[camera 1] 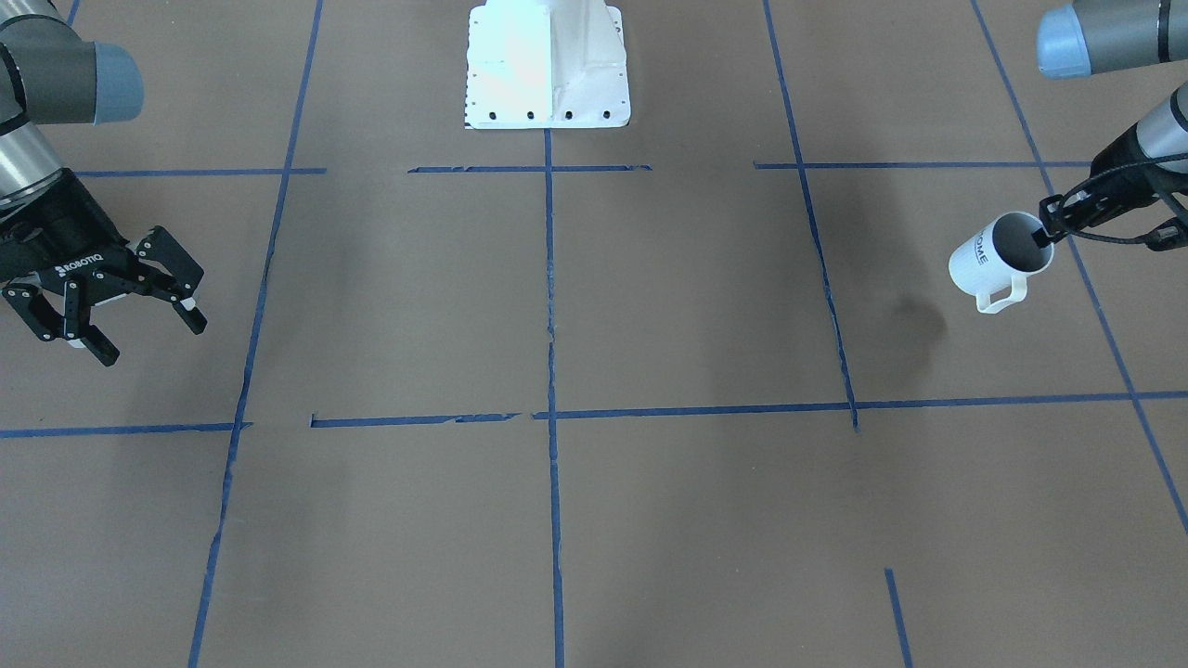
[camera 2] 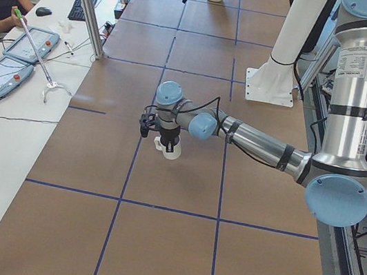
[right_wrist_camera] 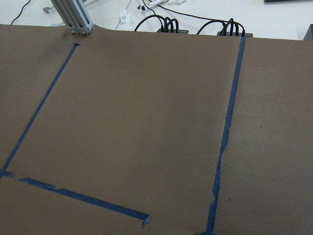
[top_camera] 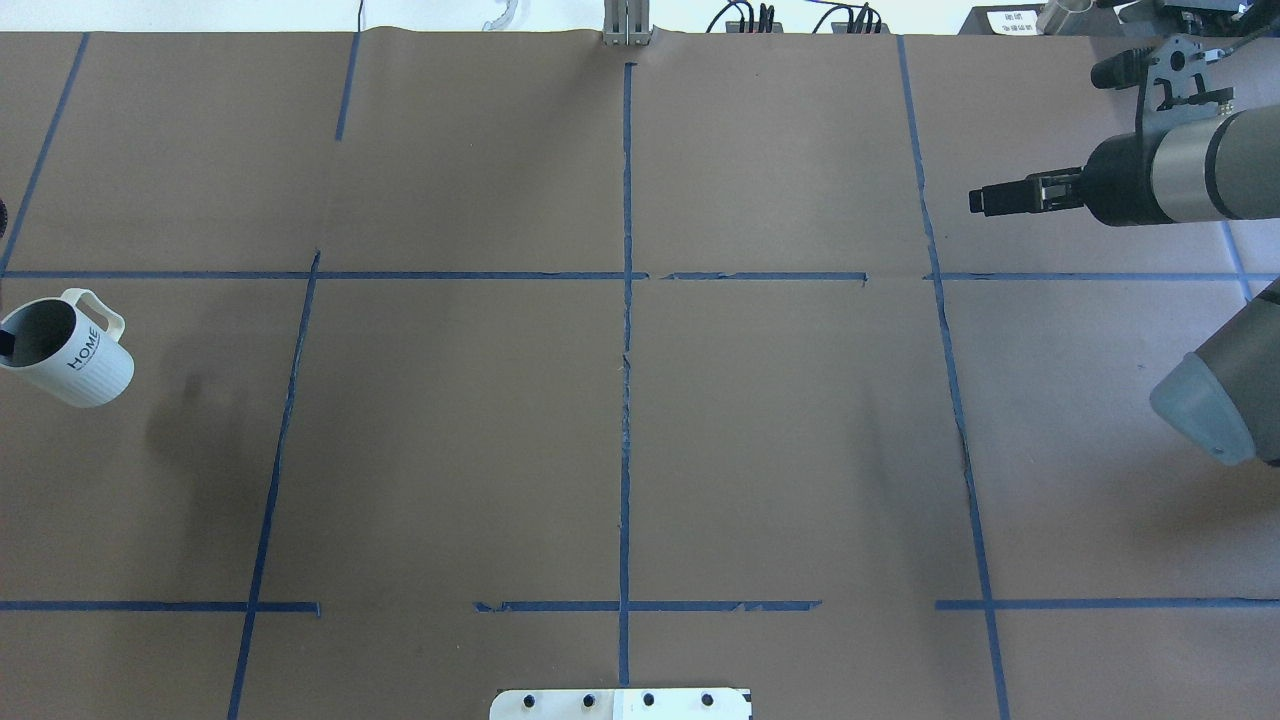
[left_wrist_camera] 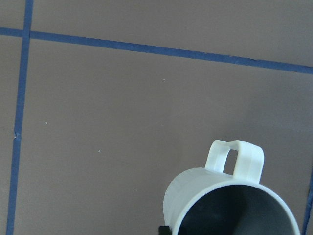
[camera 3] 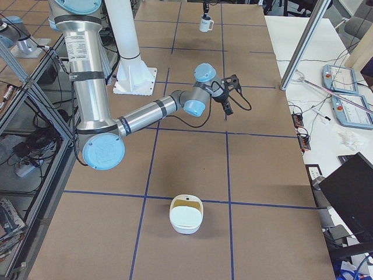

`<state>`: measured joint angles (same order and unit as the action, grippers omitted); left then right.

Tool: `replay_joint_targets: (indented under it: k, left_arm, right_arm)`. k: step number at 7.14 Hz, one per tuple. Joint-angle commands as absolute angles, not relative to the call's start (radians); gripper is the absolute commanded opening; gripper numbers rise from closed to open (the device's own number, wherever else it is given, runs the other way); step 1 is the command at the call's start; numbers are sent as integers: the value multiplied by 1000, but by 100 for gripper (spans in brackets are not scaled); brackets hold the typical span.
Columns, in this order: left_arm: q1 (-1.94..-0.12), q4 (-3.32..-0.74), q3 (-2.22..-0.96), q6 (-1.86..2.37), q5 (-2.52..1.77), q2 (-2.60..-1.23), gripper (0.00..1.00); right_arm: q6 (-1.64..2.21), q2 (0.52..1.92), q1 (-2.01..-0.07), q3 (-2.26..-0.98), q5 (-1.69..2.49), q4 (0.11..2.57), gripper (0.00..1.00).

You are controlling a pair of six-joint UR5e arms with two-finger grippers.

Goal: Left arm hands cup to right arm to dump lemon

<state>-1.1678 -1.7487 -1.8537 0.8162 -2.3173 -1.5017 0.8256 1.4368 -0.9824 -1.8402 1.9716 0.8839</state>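
Note:
The white cup [camera 1: 998, 262] with "HOME" lettering hangs tilted above the table, its shadow on the paper below it. My left gripper [camera 1: 1045, 230] is shut on its rim, one finger inside the mouth. The cup also shows at the left edge of the overhead view [top_camera: 70, 352], in the exterior left view [camera 2: 171, 147] and in the left wrist view [left_wrist_camera: 230, 200]. What shows of its inside is grey; the lemon is hidden. My right gripper [camera 1: 139, 320] is open and empty, far from the cup on the table's other side. It also shows in the overhead view [top_camera: 985, 199].
The robot's white base [camera 1: 548, 65] stands at the table's middle edge. Blue tape lines [camera 1: 549, 371] cross the brown table. A white bowl [camera 3: 186, 216] sits near the table's end on my right. Tablets and cables lie on the side bench [camera 2: 15, 55].

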Motion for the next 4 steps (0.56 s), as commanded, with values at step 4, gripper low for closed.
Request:
replay_joint_targets:
  k: [4]
  left_arm:
    - [-1166,-2074,-1730,1048,-2307,-1457,17]
  right_arm:
    - [825,1436,-985,-1838,1976,885,100]
